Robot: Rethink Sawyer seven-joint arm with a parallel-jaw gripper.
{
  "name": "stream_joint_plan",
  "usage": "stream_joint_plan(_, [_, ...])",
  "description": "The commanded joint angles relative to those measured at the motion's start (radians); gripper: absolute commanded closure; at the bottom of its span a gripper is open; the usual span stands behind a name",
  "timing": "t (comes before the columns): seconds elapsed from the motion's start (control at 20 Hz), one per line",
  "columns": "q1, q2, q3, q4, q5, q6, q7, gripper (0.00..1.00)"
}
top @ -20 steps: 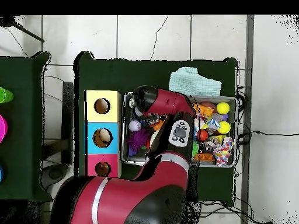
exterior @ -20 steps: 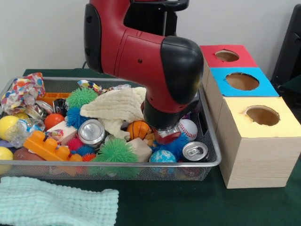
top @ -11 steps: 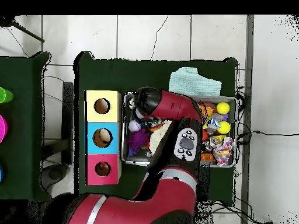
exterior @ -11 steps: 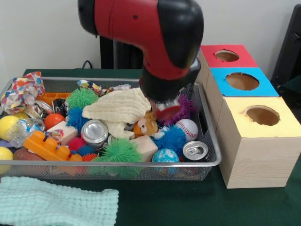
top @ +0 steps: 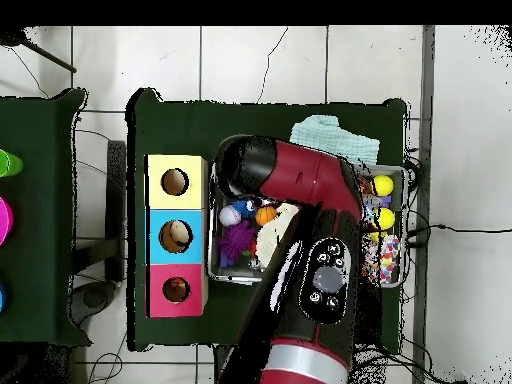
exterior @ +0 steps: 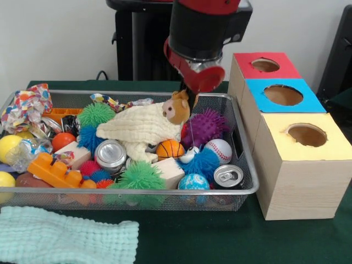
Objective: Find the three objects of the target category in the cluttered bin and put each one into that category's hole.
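Hand [exterior: 190,93] is clamped on a little stuffed animal [exterior: 177,108], dangling it above the cream cloth [exterior: 140,126] in the wire bin [exterior: 242,148].

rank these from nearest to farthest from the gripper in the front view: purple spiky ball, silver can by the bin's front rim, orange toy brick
From the gripper, holding the plush animal:
1. Purple spiky ball, just below it, toward the boxes.
2. Silver can, lower, at the bin's front corner near the yellow box.
3. Orange toy brick, far across the bin on the picture's left.
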Motion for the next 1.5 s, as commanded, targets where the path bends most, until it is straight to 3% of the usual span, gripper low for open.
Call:
stream_joint_plan(0.05, [0.004,-0.062,0.063,0.177,-0.012,-0.101,0.037,1.0])
stream_joint_plan(0.4, [0.042,-0.066,0.056,0.231,-0.009,-0.066,0.073,1.0])
stream_joint_plan(0.75, [0.082,-0.131,0.055,0.368,0.06,-0.009,0.141,1.0])
stream_joint_plan(0.95, [0.102,-0.153,0.045,0.427,0.054,-0.053,0.123,1.0])
stream_joint_plan(1.5, [0.111,-0.267,0.028,0.551,0.089,-0.018,0.122,1.0])
